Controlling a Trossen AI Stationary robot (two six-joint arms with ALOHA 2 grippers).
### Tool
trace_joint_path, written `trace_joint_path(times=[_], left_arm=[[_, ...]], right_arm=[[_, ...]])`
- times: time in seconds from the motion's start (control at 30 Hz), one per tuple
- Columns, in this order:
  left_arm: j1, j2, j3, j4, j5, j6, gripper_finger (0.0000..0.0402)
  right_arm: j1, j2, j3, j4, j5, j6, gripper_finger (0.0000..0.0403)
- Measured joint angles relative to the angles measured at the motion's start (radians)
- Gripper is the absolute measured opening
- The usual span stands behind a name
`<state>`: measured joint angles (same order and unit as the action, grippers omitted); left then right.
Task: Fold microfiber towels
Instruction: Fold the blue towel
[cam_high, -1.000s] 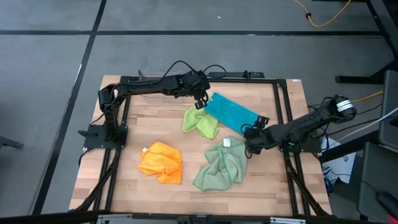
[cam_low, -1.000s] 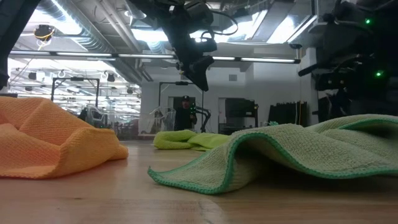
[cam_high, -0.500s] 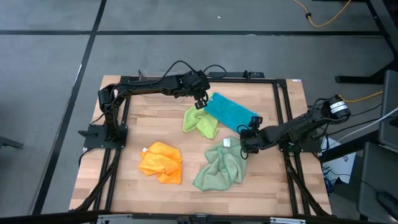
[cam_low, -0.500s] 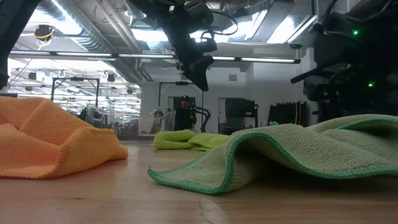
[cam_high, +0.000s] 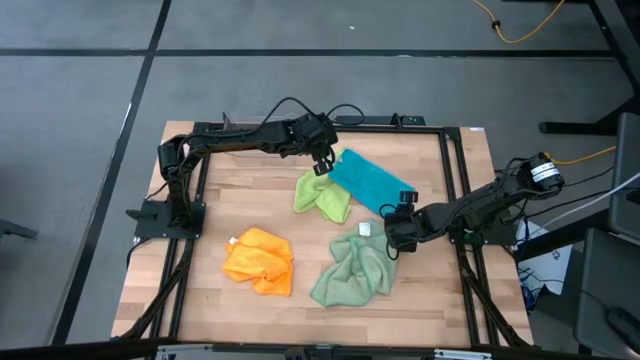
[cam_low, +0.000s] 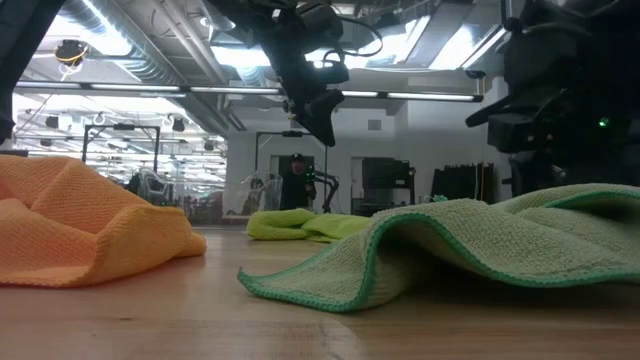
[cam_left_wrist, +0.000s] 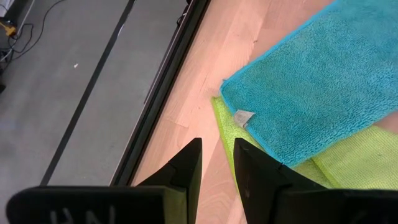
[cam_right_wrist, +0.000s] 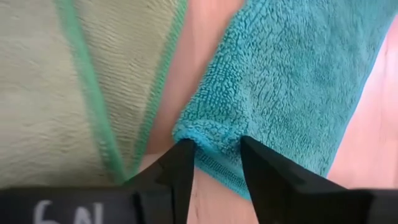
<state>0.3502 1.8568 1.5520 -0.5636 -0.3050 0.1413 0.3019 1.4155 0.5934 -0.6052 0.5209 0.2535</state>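
Since the earlier frame, right claw (cam_right_wrist: 214, 158) has narrowed, still closing on the teal towel (cam_right_wrist: 292, 81) corner; left claw (cam_left_wrist: 216, 163) hovers narrow, empty, above its far end.

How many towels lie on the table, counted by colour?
Lime green towel: 1
Teal blue towel: 1
Orange towel: 1
Pale sage green towel: 1
Total: 4
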Motion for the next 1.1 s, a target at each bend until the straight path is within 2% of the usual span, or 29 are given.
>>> trace_joint_path(times=[0.3,0.53,0.83,1.1], left_arm=[[0.0,0.0,0.0,0.0,0.0,0.0,0.0085],[0.0,0.0,0.0,0.0,0.0,0.0,0.0085],[0.0,0.0,0.0,0.0,0.0,0.0,0.0085],[0.0,0.0,0.0,0.0,0.0,0.0,0.0085]], right_arm=[[0.044,0.0,0.004,0.0,-0.002,0.062,0.0079],[0.077,0.0,0.005,0.026,0.001,0.074,0.001],[0.108,0.0,0.006,0.125,0.006,-0.024,0.0004],[0.108,0.0,0.006,0.163,-0.079,-0.027,0.0005]])
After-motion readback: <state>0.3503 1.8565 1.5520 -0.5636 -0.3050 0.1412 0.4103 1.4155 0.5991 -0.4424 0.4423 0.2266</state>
